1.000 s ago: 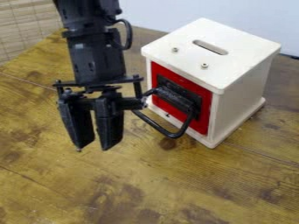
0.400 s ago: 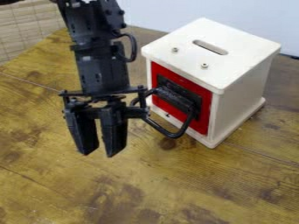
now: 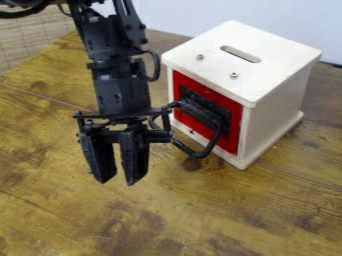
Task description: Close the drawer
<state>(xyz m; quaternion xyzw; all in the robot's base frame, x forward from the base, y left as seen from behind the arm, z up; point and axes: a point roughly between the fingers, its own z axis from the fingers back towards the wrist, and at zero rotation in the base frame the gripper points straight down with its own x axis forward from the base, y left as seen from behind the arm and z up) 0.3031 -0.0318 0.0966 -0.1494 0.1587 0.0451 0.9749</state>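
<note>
A black gripper (image 3: 116,160) hangs left of centre in the frame, its arm (image 3: 111,50) rising to the upper left corner. Its two long dark fingers (image 3: 98,157) point straight down toward the wooden table (image 3: 254,215), side by side with only a thin sliver of light between them, so they stand nearly together and clasp nothing. Whether the tips touch the tabletop cannot be told from this angle.

The drawer (image 3: 203,112) sits to the right of the gripper, in the middle of the frame, as the red front face of a small white box (image 3: 267,80) that fills the upper right. The red panel faces lower left, toward the gripper, and carries a dark inset. It seems to lie almost flush with the white box walls, though how far out it stands is hard to judge here.

From the panel a large black loop handle (image 3: 197,146) curves out and down toward the lower left. The loop's outer end reaches just beside the right-hand finger, at about the level of the finger's upper part; whether the two touch cannot be made out, since the dark shapes run together there.

The box top shows a grey slot (image 3: 241,53) and two small screws. A pale woven panel (image 3: 30,35) fills the upper left corner behind the arm.
</note>
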